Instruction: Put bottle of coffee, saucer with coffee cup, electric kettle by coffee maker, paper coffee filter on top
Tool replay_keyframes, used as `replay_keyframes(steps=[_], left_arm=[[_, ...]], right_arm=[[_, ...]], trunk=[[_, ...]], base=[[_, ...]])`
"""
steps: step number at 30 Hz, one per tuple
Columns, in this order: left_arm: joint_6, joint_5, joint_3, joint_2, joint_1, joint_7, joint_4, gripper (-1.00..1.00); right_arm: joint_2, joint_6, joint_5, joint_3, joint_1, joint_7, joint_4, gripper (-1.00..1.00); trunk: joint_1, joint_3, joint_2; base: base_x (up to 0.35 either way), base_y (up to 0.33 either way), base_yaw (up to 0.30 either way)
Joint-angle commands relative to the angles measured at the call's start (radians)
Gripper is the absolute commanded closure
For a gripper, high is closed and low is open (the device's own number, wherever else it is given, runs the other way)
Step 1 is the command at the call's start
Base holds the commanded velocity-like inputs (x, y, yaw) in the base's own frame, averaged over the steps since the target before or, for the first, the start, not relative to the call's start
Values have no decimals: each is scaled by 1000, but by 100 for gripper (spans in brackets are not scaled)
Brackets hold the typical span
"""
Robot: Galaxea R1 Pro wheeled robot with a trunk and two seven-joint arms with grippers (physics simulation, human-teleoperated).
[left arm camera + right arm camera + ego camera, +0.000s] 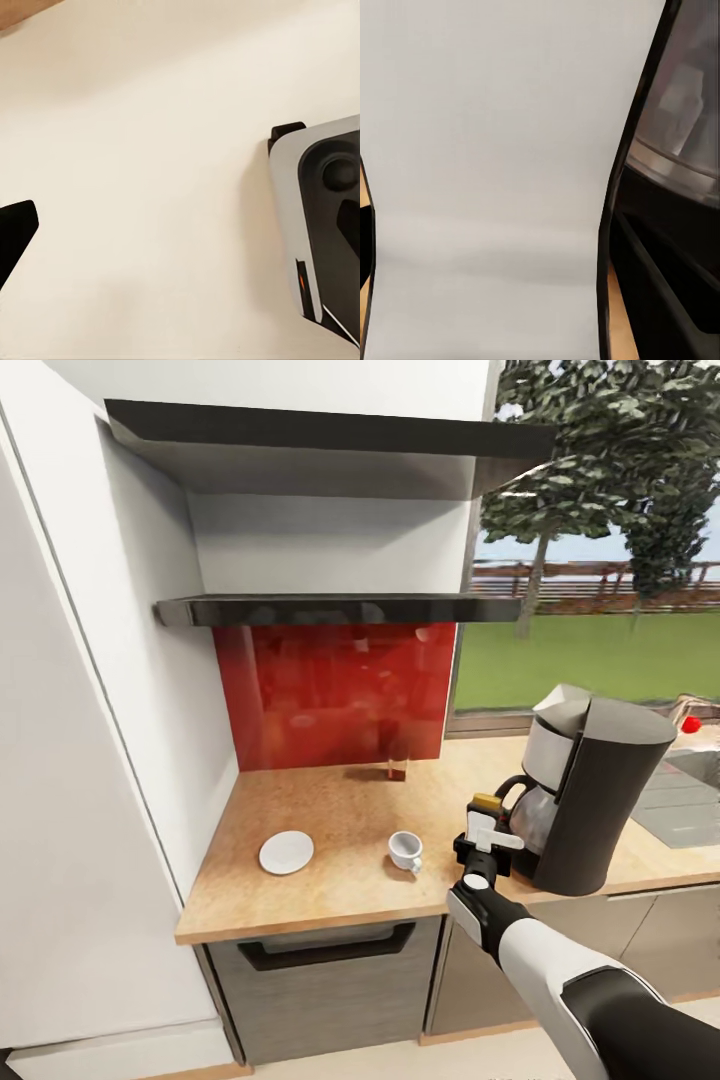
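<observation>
The countertop (pixel 330 905) carries the coffee maker (pixel 600 800) at its right, glass carafe facing left. My right gripper (pixel 487 828) hovers just left of the carafe, shut on the bottle of coffee, which spreads as a pale grey surface (pixel 502 150) in the right wrist view beside the dark machine (pixel 675 225). The coffee cup (pixel 405 850) stands left of that gripper, apart from the saucer (pixel 286 852) further left. A small brown object (pixel 397 765) stands at the back by the red splashback. My left gripper (pixel 180 232) hangs open over pale floor.
Two dark shelves (pixel 330 608) hang above the counter's left half. A white wall (pixel 120 760) closes the left end. A sink (pixel 690 790) lies right of the coffee maker. Grey cabinets (pixel 320 980) sit below. The robot's base (pixel 322 232) appears in the left wrist view.
</observation>
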Motion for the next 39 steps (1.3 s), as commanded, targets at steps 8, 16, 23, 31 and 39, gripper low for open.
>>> replay_keyframes(steps=[8,16,23,31,39], left_arm=[[-3,11,-5,0,0,-6,1,-100],[-3,11,-6,-1,-1,-6,1,-100],[-3,11,-6,0,0,-6,1,-100],[-3,11,-6,0,-1,-6,1,-100],[-3,11,-6,0,0,-6,1,-100]], right_arm=[[-2,-6,-10,9,0,-3,5,100],[-15,-8,-12,9,0,-2,13,100],[-15,-7,-12,9,0,-2,13,100],[-16,-6,-12,9,0,-2,13,-100],[-17,-6,-11,9,0,-2,13,-100]], trunk=[[1,-2,-2],[1,-2,-2],[1,-2,-2],[1,-2,-2],[1,-2,-2]], base=[[0,0,-6],[18,0,0],[33,0,0],[1,0,0],[0,0,0]])
